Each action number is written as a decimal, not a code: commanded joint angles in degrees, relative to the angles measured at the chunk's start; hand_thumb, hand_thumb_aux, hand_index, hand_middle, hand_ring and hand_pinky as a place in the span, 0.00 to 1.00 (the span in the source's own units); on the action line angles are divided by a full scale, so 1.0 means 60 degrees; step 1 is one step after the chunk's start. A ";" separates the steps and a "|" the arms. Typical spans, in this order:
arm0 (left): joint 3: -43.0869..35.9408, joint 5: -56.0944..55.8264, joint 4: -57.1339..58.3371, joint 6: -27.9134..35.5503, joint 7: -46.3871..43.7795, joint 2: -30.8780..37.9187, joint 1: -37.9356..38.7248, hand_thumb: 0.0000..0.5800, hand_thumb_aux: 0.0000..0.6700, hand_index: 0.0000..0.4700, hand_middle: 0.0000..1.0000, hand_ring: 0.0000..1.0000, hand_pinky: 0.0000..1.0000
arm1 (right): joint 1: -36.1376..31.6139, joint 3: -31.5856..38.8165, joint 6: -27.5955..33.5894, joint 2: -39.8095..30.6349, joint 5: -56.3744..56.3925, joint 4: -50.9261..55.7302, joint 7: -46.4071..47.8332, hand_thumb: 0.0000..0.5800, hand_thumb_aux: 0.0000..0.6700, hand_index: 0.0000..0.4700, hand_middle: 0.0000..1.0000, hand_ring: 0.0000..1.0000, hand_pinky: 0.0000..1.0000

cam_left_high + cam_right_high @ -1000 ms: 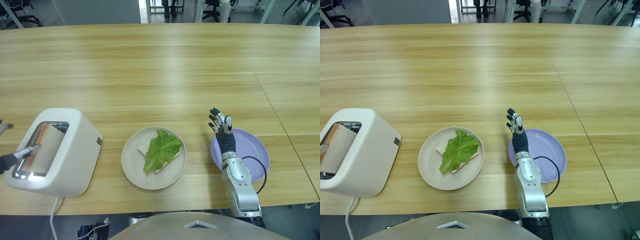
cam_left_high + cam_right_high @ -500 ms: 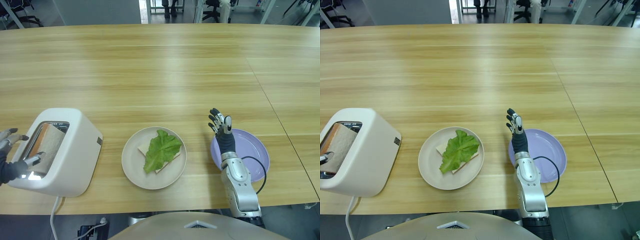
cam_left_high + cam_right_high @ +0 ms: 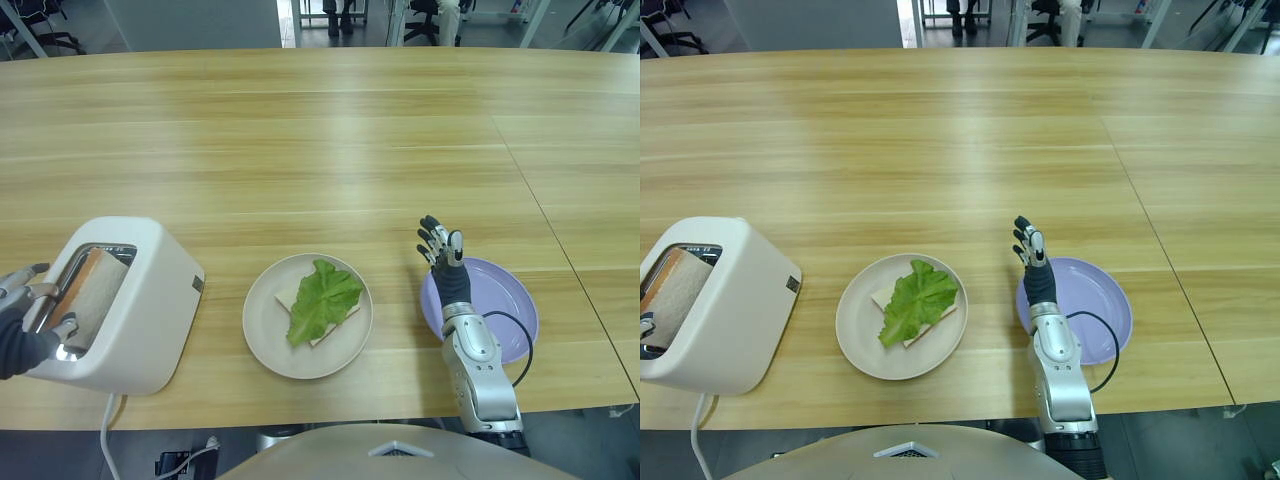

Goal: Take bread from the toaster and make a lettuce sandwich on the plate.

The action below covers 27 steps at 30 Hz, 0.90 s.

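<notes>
Wooden table (image 3: 320,130); bread (image 3: 92,300) stands in toaster (image 3: 160,300) just beside left hand (image 3: 28,325), fingers spread, holding nothing.

The counter (image 3: 300,150) is pale wood with long grain, smooth, with a soft sheen where the light falls on its far part. The toaster (image 3: 160,290) has a cream shell, smooth and matt, plastic by its look; the rim of its slot (image 3: 100,249) is bright metal. The bread (image 3: 95,300) in it shows a rough, porous pale face. The plate (image 3: 262,335) is beige, smooth and matt. The lettuce (image 3: 325,298) is crinkled and veined; the slice (image 3: 285,299) under it is pale and dry-looking. The purple plate (image 3: 510,310) is smooth with a faint gloss. The right hand (image 3: 443,250) is black and silver, on a forearm of satin metal. The left hand (image 3: 20,320) is dark and matt at the wrist.
</notes>
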 commanded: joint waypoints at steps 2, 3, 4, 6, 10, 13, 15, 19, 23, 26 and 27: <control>-0.0017 -0.0127 0.0202 0.0044 0.0184 -0.0001 -0.0230 1.00 1.00 0.98 0.00 0.00 0.00 | 0.0023 -0.0026 -0.0010 0.0005 -0.0073 0.0186 -0.0046 0.00 0.00 0.00 0.00 0.00 0.00; 0.0030 -0.0170 0.0212 0.0077 0.0254 0.0029 -0.0351 1.00 1.00 0.98 0.00 0.00 0.00 | 0.0032 -0.0022 -0.0005 0.0006 -0.0072 0.0184 -0.0044 0.00 0.00 0.00 0.00 0.00 0.00; 0.0072 -0.0180 0.0222 0.0090 0.0327 0.0064 -0.0472 1.00 1.00 0.98 0.00 0.00 0.00 | 0.0034 -0.0020 -0.0010 0.0003 -0.0081 0.0180 -0.0043 0.00 0.00 0.00 0.00 0.00 0.00; 0.0149 -0.0277 0.0220 0.0151 0.0456 0.0079 -0.0773 1.00 1.00 0.98 0.00 0.00 0.00 | 0.0020 -0.0031 -0.0010 0.0007 -0.0087 0.0181 -0.0042 0.00 0.00 0.00 0.00 0.00 0.00; 0.0263 -0.0438 0.0109 0.0338 0.0660 0.0102 -0.1359 1.00 1.00 0.98 0.00 0.00 0.00 | 0.0021 -0.0028 -0.0032 0.0020 -0.0101 0.0218 -0.0044 0.00 0.00 0.00 0.00 0.00 0.00; 0.0299 -0.0481 -0.0084 0.0616 0.0647 0.0174 -0.1752 1.00 1.00 0.98 0.00 0.00 0.00 | 0.0016 -0.0010 -0.0049 0.0028 -0.0111 0.0258 -0.0043 0.00 0.00 0.00 0.00 0.00 0.00; 0.0307 -0.0496 -0.0191 0.0792 0.0661 0.0175 -0.1980 1.00 1.00 0.98 0.00 0.00 0.00 | -0.0022 -0.0022 -0.0050 0.0035 -0.0103 0.0275 -0.0046 0.00 0.00 0.00 0.00 0.00 0.00; 0.0129 -0.0566 -0.0392 0.1139 0.0668 0.0158 -0.2436 1.00 1.00 0.98 0.00 0.00 0.00 | -0.0034 -0.0016 -0.0068 0.0037 -0.0106 0.0282 -0.0043 0.00 0.00 0.00 0.00 0.00 0.00; -0.0318 -0.1066 -0.0546 0.1581 0.0732 -0.0121 -0.3027 1.00 1.00 0.98 1.00 1.00 1.00 | -0.0051 -0.0021 -0.0054 0.0046 -0.0096 0.0259 -0.0044 0.00 0.00 0.00 0.00 0.00 0.00; -0.0652 -0.1179 -0.0592 0.1778 0.0871 -0.0272 -0.3283 1.00 1.00 0.98 1.00 1.00 1.00 | -0.0063 -0.0001 -0.0066 0.0055 -0.0098 0.0281 -0.0033 0.00 0.00 0.00 0.00 0.00 0.00; -0.0728 -0.1206 -0.0576 0.1838 0.0944 -0.0278 -0.3404 1.00 1.00 0.98 1.00 1.00 1.00 | -0.0056 0.0007 -0.0069 0.0058 -0.0100 0.0289 -0.0029 0.00 0.00 0.00 0.00 0.00 0.00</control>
